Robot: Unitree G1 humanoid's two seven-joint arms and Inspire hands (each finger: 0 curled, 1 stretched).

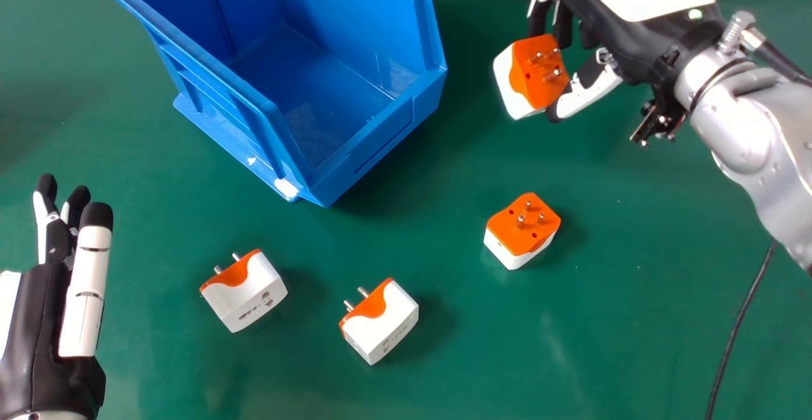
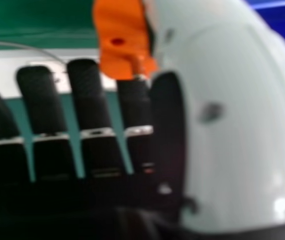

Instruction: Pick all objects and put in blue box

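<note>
"Holding anything, was the right hand point(image 1: 612, 36)?"

"Yes, its thumb and fingers pinched an orange-and-white plug adapter point(image 1: 539, 74) over the green bench point(image 1: 609, 344), to the right of the open blue box point(image 1: 396, 131)."

"Where were the others?"

"The prongs-up adapter point(image 1: 517, 233) sat on the bench in front of the box; the leftmost adapter point(image 1: 254, 293) and the middle adapter point(image 1: 384, 321) lay on their sides, nearer the left hand point(image 1: 44, 318), whose fingers were extended."
</note>
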